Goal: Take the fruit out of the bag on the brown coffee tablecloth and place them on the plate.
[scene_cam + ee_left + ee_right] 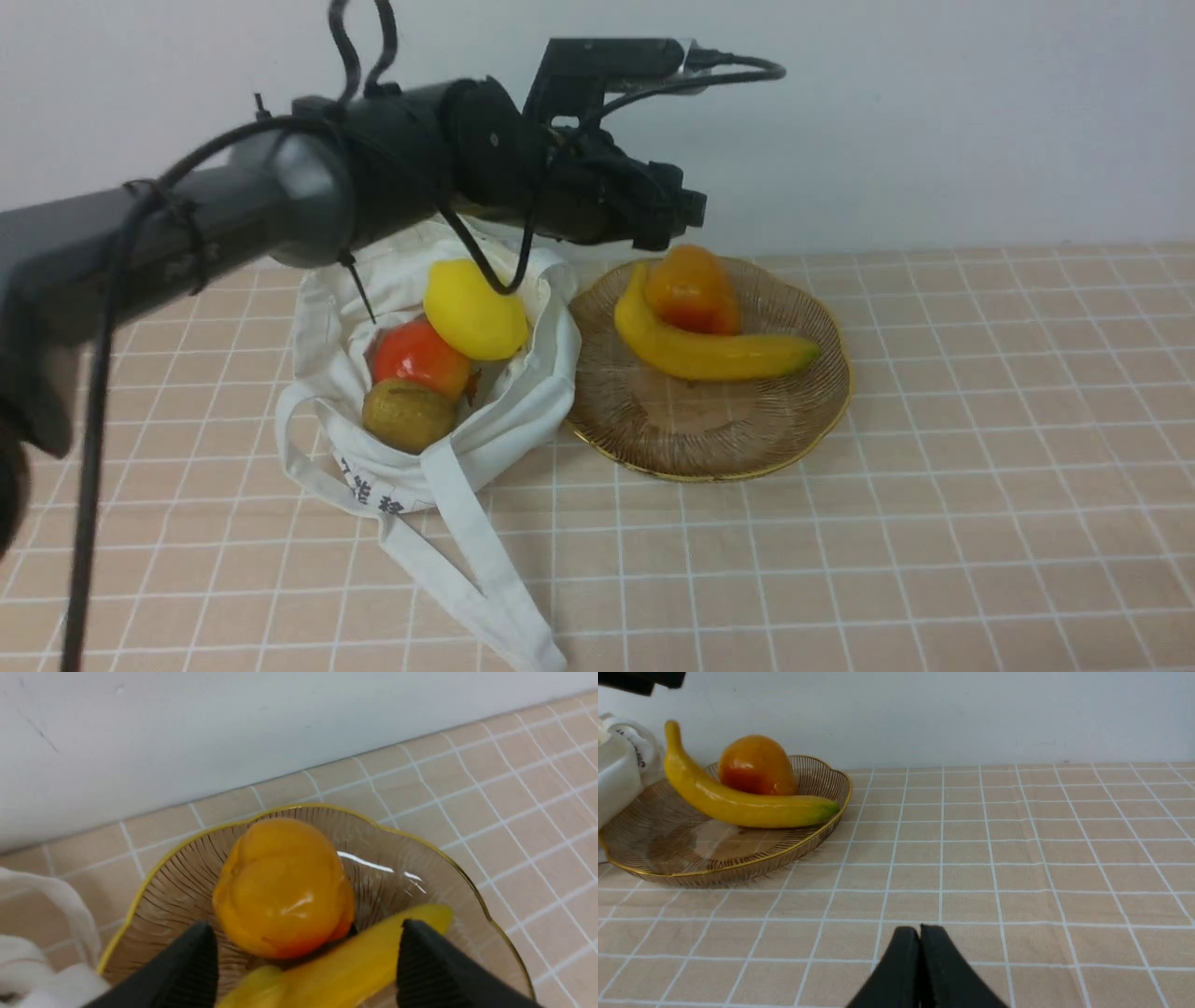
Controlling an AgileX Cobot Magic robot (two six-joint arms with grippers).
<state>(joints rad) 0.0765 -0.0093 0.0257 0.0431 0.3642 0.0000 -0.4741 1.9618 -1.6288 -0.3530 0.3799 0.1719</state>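
Left black two-finger gripper [306, 952] hovering over round golden-brown ribbed plate [653, 420], fingers spread, holding nothing. Right black gripper's fingertips [920, 933] pressing together. Curved yellow banana [728, 357] and round orange fruit [693, 289] lying on plate. Oval yellow lemon [476, 310], round red fruit [420, 359], brown-green kiwi [408, 415] sitting in white cloth bag [523, 401].

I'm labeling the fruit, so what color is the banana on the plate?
Yellow with a green tip; the banana shows best in the right wrist view.
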